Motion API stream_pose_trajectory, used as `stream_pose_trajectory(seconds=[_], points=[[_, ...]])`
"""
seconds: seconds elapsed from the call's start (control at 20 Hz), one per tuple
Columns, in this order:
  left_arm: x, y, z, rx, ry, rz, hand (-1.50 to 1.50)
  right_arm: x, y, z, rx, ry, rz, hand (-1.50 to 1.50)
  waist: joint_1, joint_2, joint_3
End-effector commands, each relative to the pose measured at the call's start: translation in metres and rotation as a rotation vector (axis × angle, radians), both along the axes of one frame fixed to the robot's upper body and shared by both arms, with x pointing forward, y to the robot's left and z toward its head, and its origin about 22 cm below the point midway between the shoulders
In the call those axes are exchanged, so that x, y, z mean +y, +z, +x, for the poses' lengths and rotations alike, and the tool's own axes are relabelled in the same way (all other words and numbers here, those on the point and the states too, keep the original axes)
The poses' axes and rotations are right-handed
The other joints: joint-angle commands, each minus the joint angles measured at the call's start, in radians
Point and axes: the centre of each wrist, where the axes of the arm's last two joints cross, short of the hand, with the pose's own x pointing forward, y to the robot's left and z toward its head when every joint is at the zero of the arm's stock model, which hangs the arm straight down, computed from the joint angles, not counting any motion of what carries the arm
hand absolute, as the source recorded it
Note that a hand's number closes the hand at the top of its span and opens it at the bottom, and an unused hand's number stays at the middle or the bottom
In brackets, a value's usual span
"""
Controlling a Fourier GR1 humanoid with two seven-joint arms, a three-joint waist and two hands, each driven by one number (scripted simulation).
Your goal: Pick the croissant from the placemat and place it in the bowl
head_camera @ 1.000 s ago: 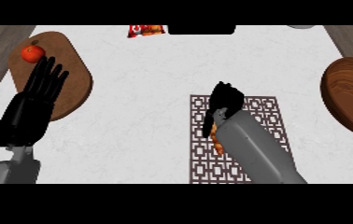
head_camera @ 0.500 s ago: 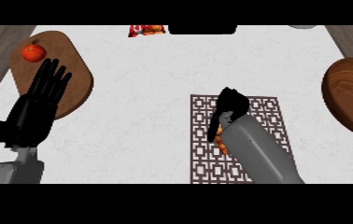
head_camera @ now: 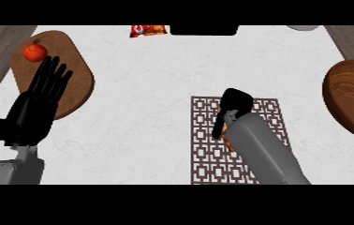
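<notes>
The croissant [head_camera: 224, 111] lies on the patterned placemat [head_camera: 207, 158] right of centre. Only orange slivers of it show beside my right hand [head_camera: 235, 103], which covers it from above with fingers and thumb curled round it. The grey right forearm hides the placemat's right middle. The brown wooden bowl [head_camera: 342, 97] is cut off by the view's right edge, well apart from the hand. My left hand [head_camera: 36, 108] rests open at the left, fingers pointing up, overlapping the cutting board's edge.
A wooden cutting board [head_camera: 75, 81] at the far left carries a red tomato [head_camera: 34, 52]. A snack bag [head_camera: 148, 30] and a black object [head_camera: 204, 30] sit along the back edge. A white object [head_camera: 304, 27] shows at the back right.
My right hand's fingers have curled in over the croissant, making the hand look more compact. The left hand has barely shifted.
</notes>
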Motion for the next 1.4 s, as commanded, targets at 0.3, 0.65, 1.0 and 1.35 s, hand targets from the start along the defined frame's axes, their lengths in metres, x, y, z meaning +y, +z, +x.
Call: stream_pose_trajectory(seconds=[0.3, 0.65, 1.0, 1.35], points=[[0.012, 0.007, 0.000, 0.016, 0.008, -0.010, 0.00, -0.012, -0.007, -0.021, 0.094, 0.162, -0.079, 1.50, -0.009, 0.006, 0.007], [0.023, -0.006, -0.012, 0.032, 0.097, 0.003, 0.00, -0.068, 0.015, -0.069, -0.076, 0.772, 0.284, 1.50, -0.098, -0.024, 0.011], [0.029, -0.007, -0.026, 0.027, 0.111, 0.014, 0.00, -0.180, 0.076, -0.106, -0.331, 0.876, 0.266, 1.50, -0.103, -0.016, 0.010], [0.028, -0.005, -0.023, 0.019, 0.128, 0.005, 0.00, -0.251, 0.155, -0.132, -0.641, 0.730, 0.175, 1.50, -0.114, -0.013, 0.007]])
